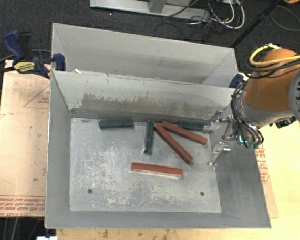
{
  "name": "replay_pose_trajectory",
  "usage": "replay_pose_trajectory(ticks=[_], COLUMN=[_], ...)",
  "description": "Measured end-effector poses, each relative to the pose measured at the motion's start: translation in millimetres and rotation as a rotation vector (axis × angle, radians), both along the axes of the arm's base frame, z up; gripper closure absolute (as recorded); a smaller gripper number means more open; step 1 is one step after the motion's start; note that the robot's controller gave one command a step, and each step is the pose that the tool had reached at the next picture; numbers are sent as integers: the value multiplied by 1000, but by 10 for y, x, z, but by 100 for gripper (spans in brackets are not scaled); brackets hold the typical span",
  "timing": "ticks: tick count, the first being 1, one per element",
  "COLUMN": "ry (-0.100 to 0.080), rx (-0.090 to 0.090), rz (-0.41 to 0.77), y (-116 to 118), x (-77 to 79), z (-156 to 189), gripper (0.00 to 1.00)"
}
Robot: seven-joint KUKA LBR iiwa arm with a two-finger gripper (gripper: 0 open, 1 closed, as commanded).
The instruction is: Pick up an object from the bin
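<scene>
Camera view: brown stick (184, 133) lies just left of spread fingers (215, 154).

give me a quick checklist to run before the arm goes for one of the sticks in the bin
1. Gripper empty: ok, its fingers stand apart with nothing between them.
2. Gripper over a stick: not ok, it hangs near the bin's right wall, to the right of the two red-brown sticks.
3. Free target available: ok, the lone red-brown stick lies flat on the floor, apart from the rest.
4. Back group separated: not ok, the two red-brown sticks overlap, close against the dark green stick.
5. Height above the floor: cannot tell.
</scene>
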State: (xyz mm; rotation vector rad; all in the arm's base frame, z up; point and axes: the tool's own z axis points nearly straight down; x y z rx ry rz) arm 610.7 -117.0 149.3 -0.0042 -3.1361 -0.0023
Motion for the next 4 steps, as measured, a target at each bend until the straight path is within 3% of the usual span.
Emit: replay_pose_trajectory(ticks=[1, 2, 3, 4], ry=[-7, -26, -26, -12], rx=[-1, -3, -3, -1], rz=[2, -4, -4, 68], y=[2, 243, 244, 481], x=[19, 484, 484, 329], z=[44, -715, -715, 874], gripper=[0, 100, 100, 100])
